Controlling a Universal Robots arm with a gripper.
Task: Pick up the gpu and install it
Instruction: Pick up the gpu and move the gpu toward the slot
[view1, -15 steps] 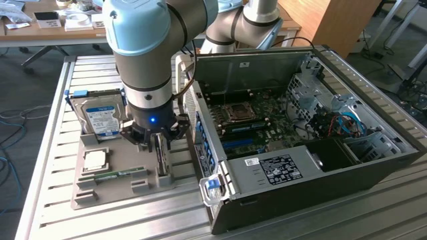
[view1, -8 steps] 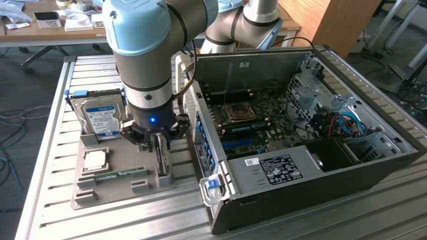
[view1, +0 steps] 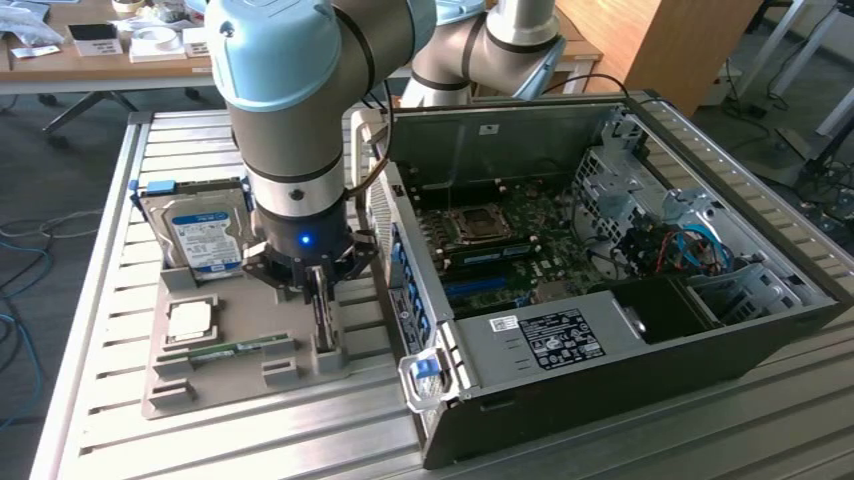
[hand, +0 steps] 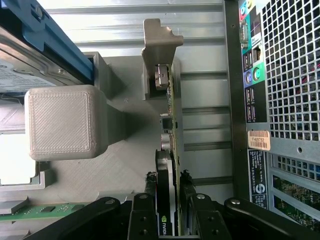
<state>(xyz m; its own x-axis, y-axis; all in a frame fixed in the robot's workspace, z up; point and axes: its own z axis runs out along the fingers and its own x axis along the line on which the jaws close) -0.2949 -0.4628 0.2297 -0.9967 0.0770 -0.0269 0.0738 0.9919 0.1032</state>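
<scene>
The gpu (view1: 322, 325) stands on its edge in a slot of the grey holder tray (view1: 240, 392), beside the open computer case (view1: 747, 340). In the wrist view the gpu (hand: 169, 125) appears edge-on, a thin green board with a dark cooler, its pale metal bracket (hand: 157, 45) at the far end. My gripper (view1: 314, 290) reaches straight down onto the card. Its dark fingers (hand: 186, 182) sit close against both faces of the card, so the gripper (hand: 167, 177) is shut on it. The card still rests in the tray.
The tray also holds a silver hard drive (view1: 207, 235) in a blue frame, a CPU (view1: 191, 320) and a green RAM stick (view1: 227, 350). The case's rear panel (hand: 280, 75) is very close to the card. The motherboard (view1: 494, 240) lies exposed inside.
</scene>
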